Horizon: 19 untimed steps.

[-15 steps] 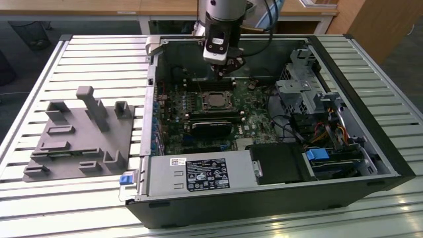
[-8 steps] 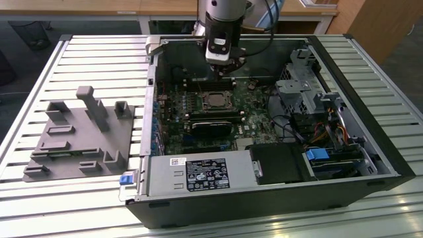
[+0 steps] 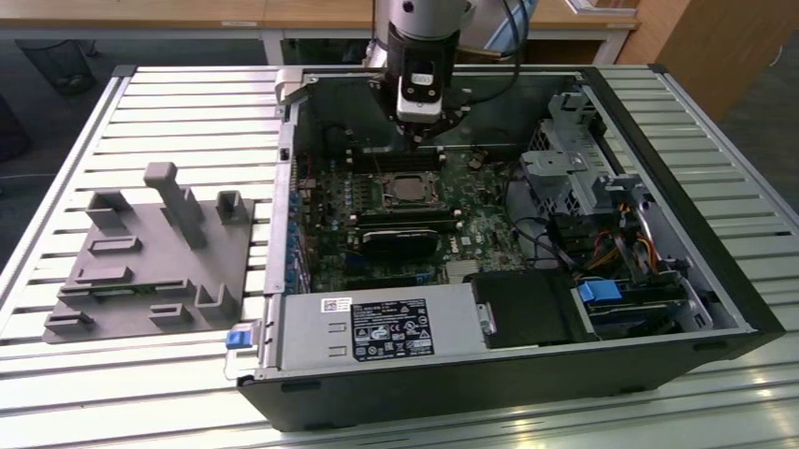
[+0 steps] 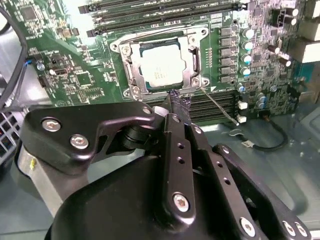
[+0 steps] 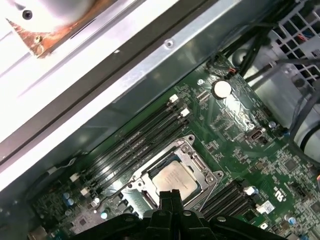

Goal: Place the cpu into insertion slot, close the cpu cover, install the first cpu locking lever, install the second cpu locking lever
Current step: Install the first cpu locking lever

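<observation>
The cpu [image 4: 161, 67] lies flat in the insertion slot [image 4: 196, 59] with the cpu cover [image 4: 131, 70] down around it, just nearward of the gripper [image 4: 177, 102], whose fingers are pinched together, empty, beside a thin locking lever [image 4: 220, 107].

Silver-grey cpu [image 4: 160, 64] in a duller grey cpu cover [image 4: 128, 67]. Green circuit board [image 4: 75, 80], black memory slots [image 4: 150, 7]. Black hand [image 4: 177, 102] with silver screws. Black computer case [image 3: 500, 393], blue tab [image 3: 238, 339]. Pale grey ribbed counter [image 3: 163, 103], plain grey fixture [image 3: 138, 271].
</observation>
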Each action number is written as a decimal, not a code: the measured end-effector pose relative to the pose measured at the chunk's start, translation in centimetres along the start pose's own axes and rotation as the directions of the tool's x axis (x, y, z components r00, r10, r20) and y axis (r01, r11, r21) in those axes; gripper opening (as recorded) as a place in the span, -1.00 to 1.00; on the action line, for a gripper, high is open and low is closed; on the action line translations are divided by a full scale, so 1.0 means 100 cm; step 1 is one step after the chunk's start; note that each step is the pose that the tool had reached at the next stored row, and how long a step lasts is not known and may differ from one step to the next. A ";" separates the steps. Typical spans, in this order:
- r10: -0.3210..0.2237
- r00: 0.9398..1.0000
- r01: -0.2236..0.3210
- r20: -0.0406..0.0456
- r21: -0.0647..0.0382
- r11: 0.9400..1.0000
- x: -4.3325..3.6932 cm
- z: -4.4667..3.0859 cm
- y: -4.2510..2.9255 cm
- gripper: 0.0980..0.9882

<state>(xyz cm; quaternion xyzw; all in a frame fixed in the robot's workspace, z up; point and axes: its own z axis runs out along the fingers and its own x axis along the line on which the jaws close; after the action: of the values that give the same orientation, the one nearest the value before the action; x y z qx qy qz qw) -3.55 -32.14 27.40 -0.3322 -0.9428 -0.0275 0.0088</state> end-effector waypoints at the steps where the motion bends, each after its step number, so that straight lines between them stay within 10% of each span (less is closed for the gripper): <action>1: -0.009 1.000 0.009 0.000 0.000 1.000 0.0000 0.0000 0.0000 -0.98; 11: -0.139 0.990 0.139 -0.007 0.004 0.990 0.0000 0.0000 -0.0001 -0.98; 19: -0.261 0.965 0.261 -0.013 0.007 0.965 0.0000 0.0001 -0.0001 -0.98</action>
<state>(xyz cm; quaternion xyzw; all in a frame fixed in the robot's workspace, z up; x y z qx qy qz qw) -3.55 -32.15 27.40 -0.2050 -0.9783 -0.0261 0.0123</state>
